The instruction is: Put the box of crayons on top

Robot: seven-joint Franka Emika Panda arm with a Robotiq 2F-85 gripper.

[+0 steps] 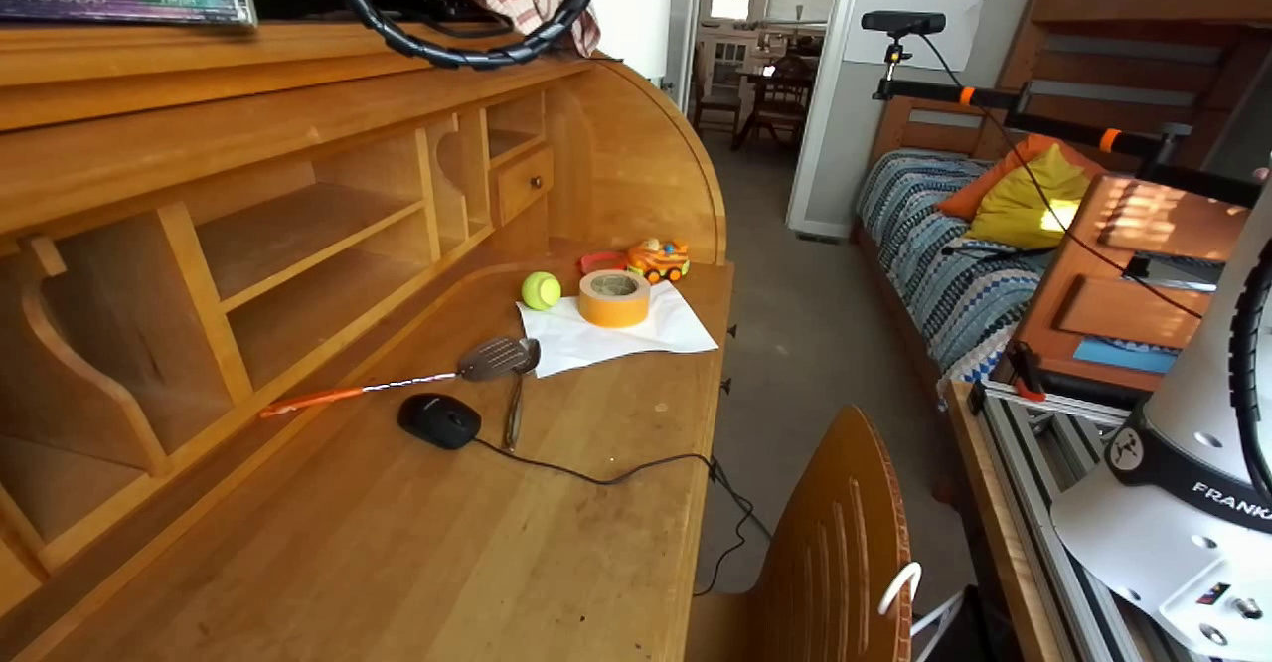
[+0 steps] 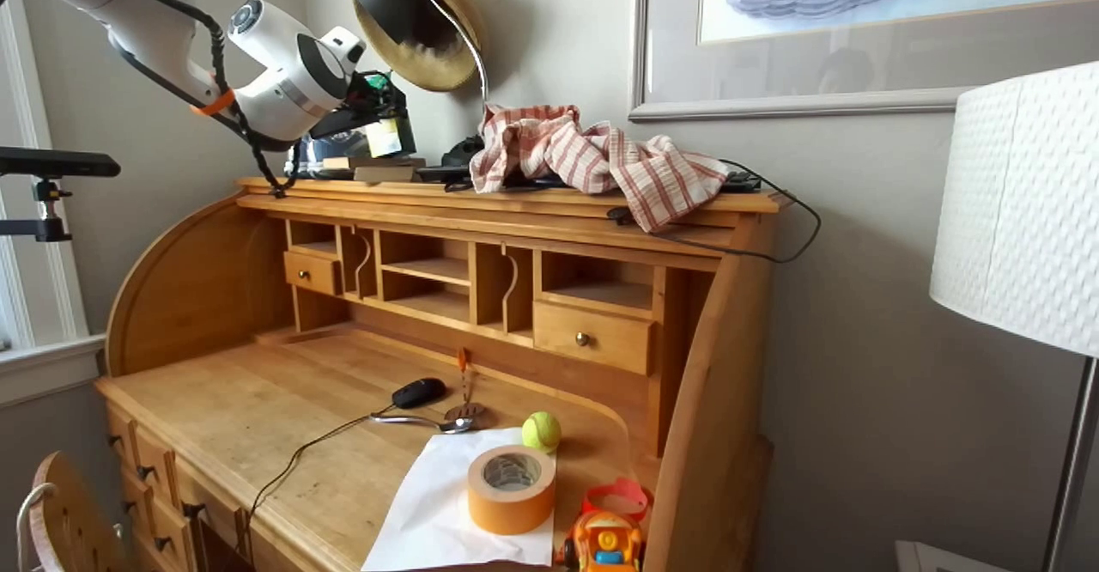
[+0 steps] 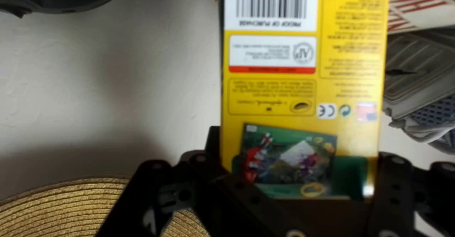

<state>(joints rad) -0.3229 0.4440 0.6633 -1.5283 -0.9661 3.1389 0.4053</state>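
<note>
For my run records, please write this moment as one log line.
Gripper: closed on box of crayons | Location: raised, seems near desk's upper ledge | Contact below: cannot tell | Release: not yet

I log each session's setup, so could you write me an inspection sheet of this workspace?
Surface: wooden desk, faint marks.
Job's things: crayon box, held; can't tell whether it touches anything below.
Clutter: mouse, spatula, spoon, tennis ball, toy car, tape roll on paper; cloth up top.
End effector: closed on the crayon box from both sides.
Cables: mouse cord drops over the desk's edge; arm cable hangs looped.
Surroundings: chair at the desk, lamp nearby, bed beyond.
</note>
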